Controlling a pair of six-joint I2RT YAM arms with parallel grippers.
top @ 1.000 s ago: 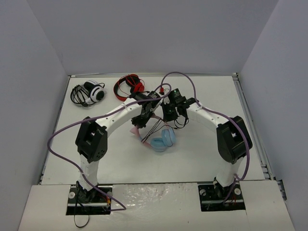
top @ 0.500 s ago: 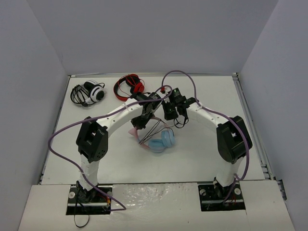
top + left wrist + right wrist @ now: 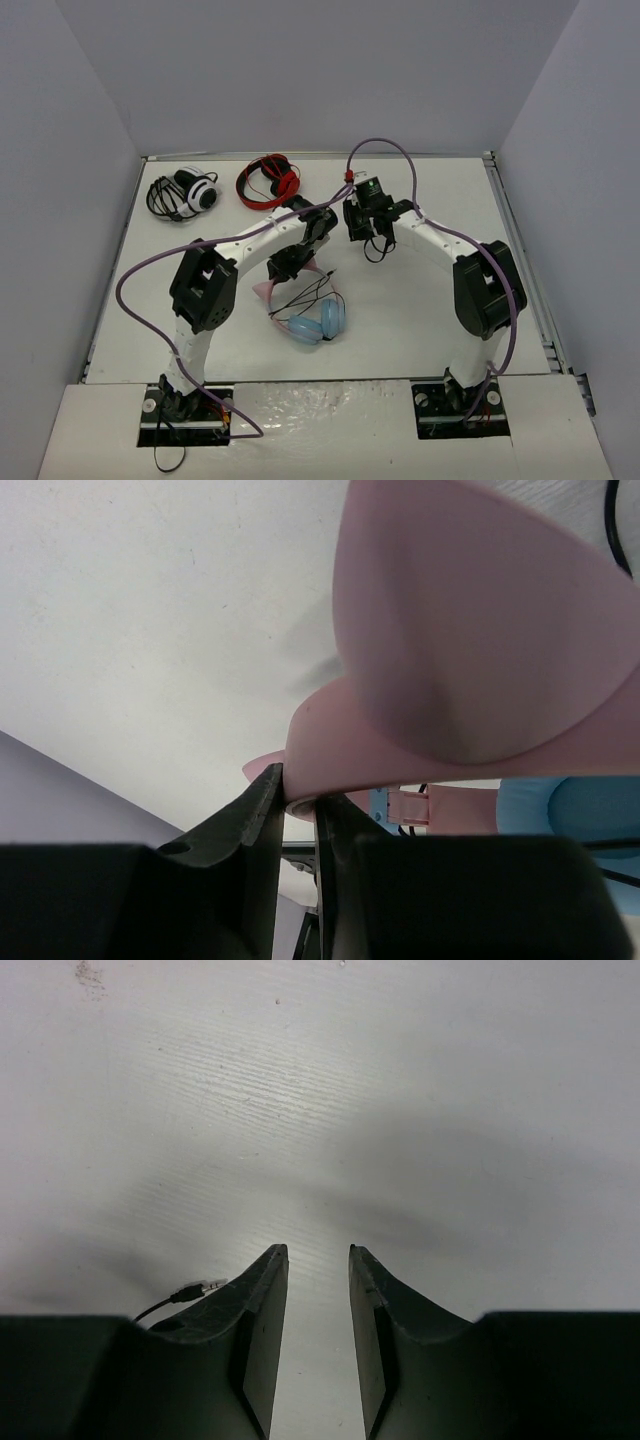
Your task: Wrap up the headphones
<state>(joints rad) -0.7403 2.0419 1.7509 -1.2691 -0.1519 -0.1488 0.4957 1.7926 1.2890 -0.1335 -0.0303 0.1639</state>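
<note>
Smooth pink cat-eared headphones with round light blue ear cups lie mid-table on the matt white table, their thin black cable looped across them. The left gripper, its arm bent low, has its black jaws clamped on the headband's rim. At 1 o'clock from them the right gripper points down, jaws slightly apart on nothing, with a metal jack plug just beside it.

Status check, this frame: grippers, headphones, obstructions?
Left gripper shut on headband of pink cat-eared, blue-cupped headphones. Right gripper open, empty, black cable plug beside its finger. Red-and-black headphones and black-and-white headphones far back, apart.
</note>
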